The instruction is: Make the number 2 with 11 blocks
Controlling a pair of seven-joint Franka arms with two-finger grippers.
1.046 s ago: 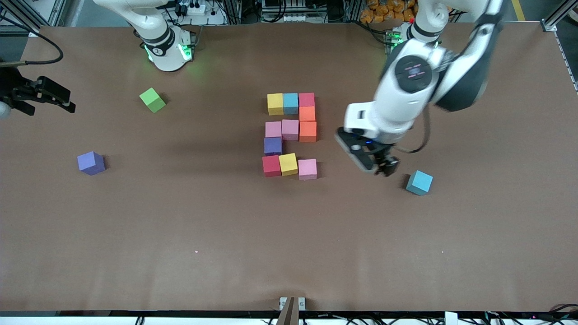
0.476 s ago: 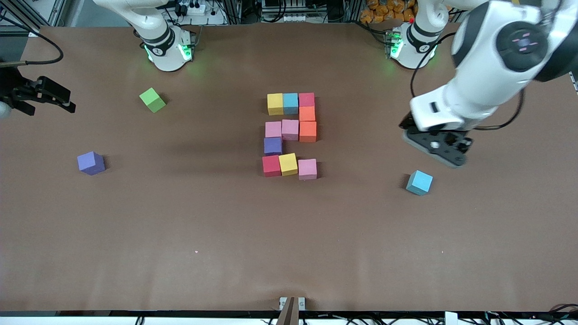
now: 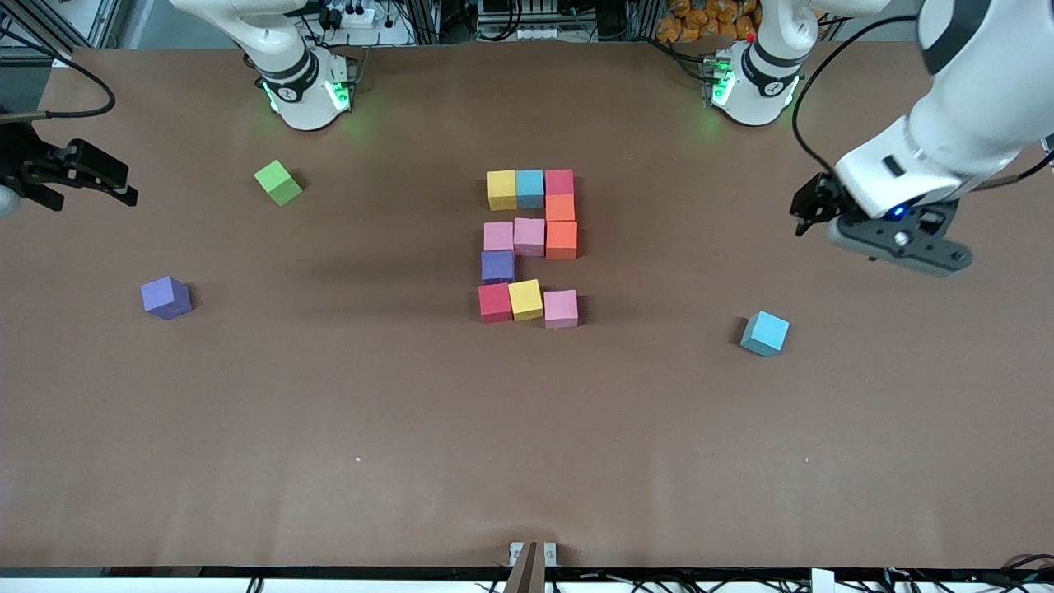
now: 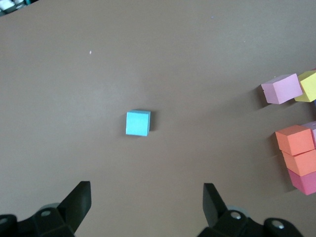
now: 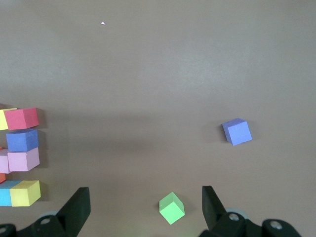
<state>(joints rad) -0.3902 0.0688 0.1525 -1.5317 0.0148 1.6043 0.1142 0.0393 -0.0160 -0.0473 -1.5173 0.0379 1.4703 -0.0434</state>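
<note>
left wrist view shows left gripper point(image 4: 145, 207) spread wide, empty, above loose light blue block point(image 4: 138, 123).

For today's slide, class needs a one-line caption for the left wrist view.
Left gripper, fingers open, hangs over bare table near a lone light blue cube, with pink, yellow and orange cubes at the edge.

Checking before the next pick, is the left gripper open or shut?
Open: the left gripper shows its fingers spread wide, holding nothing.
</note>
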